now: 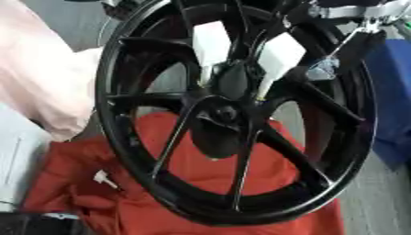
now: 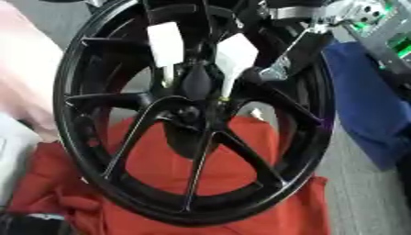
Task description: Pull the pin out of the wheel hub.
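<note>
Nearest, at the lower left corner, lies a dark object [image 1: 36, 224] that cannot be made out, at the edge of a crumpled red cloth [image 1: 201, 170] spread over the ground. A small white piece [image 1: 104, 179] lies on this cloth, just beside the lower left of the rim. On the cloth lies a black wheel [image 1: 108, 105], roughly flat and face up, which fills most of both views; the red shows through the gaps between its thin spokes. The wheel hub [image 1: 221, 114] sits at the middle of the wheel, where the spokes meet, dark and glossy. Just above the hub two white tabs, the left tab [image 1: 211, 41] and the right tab [image 1: 281, 55], stand side by side on thin pale stems that point down toward the centre; which of them, if either, belongs to the pin cannot be told. To the right of the right tab shows a dark shape that seems to be the right hand [image 2: 197, 81], black against the black wheel, so whether it is open, closed or gripping something cannot be told. Its silver-jointed right arm [image 2: 297, 50] comes in from the upper right, across the rim. Farther off, a pale pink cloth [image 1: 40, 82] lies at the left of the wheel and a blue cloth [image 2: 361, 101] at the right, both on a grey floor [image 2: 361, 197].
</note>
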Controlling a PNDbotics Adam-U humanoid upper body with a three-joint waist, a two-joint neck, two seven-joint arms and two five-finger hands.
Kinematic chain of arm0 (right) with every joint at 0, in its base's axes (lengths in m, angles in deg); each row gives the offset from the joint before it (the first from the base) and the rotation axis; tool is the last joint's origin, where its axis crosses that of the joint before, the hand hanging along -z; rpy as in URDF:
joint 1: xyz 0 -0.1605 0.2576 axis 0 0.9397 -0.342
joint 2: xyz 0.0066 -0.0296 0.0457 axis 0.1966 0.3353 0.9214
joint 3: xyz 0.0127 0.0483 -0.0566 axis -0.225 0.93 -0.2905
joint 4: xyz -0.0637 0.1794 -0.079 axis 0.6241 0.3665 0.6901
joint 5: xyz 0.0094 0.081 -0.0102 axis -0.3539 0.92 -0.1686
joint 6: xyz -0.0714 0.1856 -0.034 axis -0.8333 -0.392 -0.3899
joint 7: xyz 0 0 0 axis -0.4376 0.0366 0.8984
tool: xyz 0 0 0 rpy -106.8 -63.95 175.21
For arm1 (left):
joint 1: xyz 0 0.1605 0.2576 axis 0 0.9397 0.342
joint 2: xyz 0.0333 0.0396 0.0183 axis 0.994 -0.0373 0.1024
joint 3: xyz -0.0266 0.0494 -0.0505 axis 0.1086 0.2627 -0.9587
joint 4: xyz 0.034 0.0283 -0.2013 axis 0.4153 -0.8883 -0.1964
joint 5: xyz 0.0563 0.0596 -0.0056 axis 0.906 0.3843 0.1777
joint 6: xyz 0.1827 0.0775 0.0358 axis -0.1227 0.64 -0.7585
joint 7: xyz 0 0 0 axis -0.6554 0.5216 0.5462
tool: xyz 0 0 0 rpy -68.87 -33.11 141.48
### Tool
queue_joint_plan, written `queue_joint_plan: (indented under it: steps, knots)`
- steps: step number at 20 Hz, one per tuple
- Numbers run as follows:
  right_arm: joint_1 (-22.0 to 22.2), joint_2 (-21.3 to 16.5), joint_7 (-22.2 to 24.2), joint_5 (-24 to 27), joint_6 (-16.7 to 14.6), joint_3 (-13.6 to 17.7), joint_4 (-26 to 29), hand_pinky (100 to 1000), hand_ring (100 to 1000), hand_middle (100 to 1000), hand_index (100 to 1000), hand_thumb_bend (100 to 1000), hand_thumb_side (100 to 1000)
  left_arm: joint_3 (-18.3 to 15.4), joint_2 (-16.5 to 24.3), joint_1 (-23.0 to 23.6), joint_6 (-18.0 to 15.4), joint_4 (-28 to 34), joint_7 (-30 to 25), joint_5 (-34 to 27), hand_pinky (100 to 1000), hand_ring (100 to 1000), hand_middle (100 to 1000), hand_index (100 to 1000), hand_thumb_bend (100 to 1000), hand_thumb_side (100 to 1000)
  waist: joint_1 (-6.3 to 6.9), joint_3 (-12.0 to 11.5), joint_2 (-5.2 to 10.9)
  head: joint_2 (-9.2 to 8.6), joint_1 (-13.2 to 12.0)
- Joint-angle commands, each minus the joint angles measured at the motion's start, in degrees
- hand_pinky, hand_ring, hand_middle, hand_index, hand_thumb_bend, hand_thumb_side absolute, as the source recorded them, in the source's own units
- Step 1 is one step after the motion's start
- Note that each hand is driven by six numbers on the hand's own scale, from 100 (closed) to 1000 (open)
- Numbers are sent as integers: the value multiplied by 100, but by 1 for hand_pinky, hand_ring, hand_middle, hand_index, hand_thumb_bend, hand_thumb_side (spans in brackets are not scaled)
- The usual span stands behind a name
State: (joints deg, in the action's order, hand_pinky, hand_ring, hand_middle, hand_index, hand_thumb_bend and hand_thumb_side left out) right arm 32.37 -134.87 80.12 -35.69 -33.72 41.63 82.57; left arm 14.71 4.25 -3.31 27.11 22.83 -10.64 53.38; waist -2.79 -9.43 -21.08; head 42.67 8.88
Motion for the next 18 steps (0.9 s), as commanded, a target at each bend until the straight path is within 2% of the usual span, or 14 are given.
queue_joint_plan:
  steps: [1,5,6,7,12,18]
  knots:
    - [-58,-83,1604,23,-1573,39,-8,844,754,499,659,276,462,-59,90,-41,3,74,-4,-15,665,500,430,713,300,595,18,-3,117,-66,-7]
    - [-77,-80,1604,172,-1475,38,-33,832,722,443,596,226,430,-61,90,-33,5,71,-6,-15,666,499,430,713,300,596,20,-2,131,-61,-11]
    - [-89,-88,1604,236,-1448,40,-26,831,716,433,585,192,462,-62,90,-31,5,68,-5,-15,666,499,430,713,299,596,21,-1,136,-60,-11]
    - [-104,-102,1604,311,-1419,41,-10,829,712,427,580,197,409,-63,89,-28,6,64,-5,-16,666,499,430,713,299,596,23,0,142,-61,-12]
    - [-170,-274,1604,729,-1224,63,99,813,659,353,509,108,355,-70,91,-23,5,51,2,-17,667,499,430,713,297,595,35,4,184,-65,7]
    - [-199,-565,1604,1249,-883,150,56,801,622,308,468,100,312,-77,95,-17,7,42,16,-14,667,499,429,713,297,593,53,-3,246,-91,63]
